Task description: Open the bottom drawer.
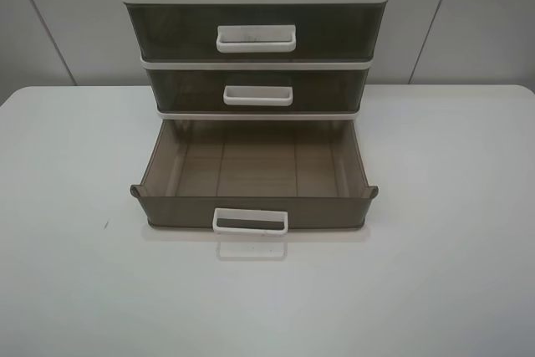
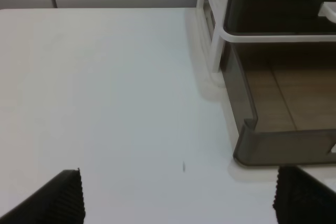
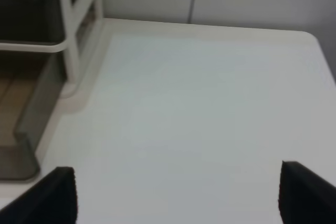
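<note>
The bottom drawer [image 1: 251, 206] of the three-tier unit is pulled far out toward the table's front. It is a smoky-brown translucent tray with a small white loop handle [image 1: 251, 221], and it holds nothing. It also shows in the left wrist view [image 2: 283, 148] and the right wrist view [image 3: 23, 135]. My left gripper [image 2: 178, 198] is open, back from the drawer's left front corner and holding nothing. My right gripper [image 3: 178, 198] is open, back from the drawer's right side and holding nothing. Neither gripper shows in the exterior high view.
The middle drawer [image 1: 257, 89] and top drawer [image 1: 255, 33] are shut, each with a white handle. The unit's white frame [image 2: 215, 30] stands at the back middle of the white table [image 1: 451, 232]. A grey wall runs behind.
</note>
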Controlling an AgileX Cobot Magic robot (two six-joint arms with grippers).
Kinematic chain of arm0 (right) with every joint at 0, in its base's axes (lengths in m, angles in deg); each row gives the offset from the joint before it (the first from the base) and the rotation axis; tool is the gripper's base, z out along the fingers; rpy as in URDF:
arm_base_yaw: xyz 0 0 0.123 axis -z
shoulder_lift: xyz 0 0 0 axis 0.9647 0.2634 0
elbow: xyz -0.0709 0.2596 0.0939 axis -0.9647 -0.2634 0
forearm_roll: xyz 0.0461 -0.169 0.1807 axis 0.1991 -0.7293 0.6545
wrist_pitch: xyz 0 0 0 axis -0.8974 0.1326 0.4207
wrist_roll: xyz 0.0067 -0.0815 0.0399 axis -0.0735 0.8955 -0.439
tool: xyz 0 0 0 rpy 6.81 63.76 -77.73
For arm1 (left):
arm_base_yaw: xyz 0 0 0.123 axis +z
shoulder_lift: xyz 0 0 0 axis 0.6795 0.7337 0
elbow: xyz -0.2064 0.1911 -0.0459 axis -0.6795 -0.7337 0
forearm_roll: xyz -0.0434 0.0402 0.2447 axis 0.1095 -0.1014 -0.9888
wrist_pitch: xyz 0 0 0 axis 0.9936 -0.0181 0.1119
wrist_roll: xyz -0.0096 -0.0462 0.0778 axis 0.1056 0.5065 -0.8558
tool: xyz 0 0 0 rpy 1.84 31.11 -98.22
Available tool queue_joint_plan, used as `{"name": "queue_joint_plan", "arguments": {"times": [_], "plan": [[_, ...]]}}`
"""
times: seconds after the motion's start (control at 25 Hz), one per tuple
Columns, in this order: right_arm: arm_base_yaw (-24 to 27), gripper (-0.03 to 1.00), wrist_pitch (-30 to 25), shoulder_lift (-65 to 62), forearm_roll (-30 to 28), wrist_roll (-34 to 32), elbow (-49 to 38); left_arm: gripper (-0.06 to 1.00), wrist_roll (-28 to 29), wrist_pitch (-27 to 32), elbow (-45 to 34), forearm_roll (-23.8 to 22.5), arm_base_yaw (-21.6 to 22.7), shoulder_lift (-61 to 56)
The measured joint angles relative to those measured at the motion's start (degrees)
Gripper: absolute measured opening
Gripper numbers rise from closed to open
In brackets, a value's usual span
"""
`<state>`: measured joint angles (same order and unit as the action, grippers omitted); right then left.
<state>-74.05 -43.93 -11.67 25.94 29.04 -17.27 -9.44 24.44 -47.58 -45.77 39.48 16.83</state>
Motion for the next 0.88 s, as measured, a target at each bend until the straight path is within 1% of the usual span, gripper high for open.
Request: {"name": "queue_joint_plan", "arguments": {"times": [0.16,0.24,0.36,0.88], "plan": [[13.6,0.76,0.0,0.0,3.3,4.8,0.0,0.74,0.0,0.0,0.0,0.0,0.0,0.0],[16.4,0.76,0.0,0.0,4.3,6.2,0.0,0.74,0.0,0.0,0.0,0.0,0.0,0.0],[17.1,0.76,0.0,0.0,5.0,6.8,0.0,0.74,0.0,0.0,0.0,0.0,0.0,0.0],[17.1,0.76,0.0,0.0,5.1,7.1,0.0,0.74,0.0,0.0,0.0,0.0,0.0,0.0]]}}
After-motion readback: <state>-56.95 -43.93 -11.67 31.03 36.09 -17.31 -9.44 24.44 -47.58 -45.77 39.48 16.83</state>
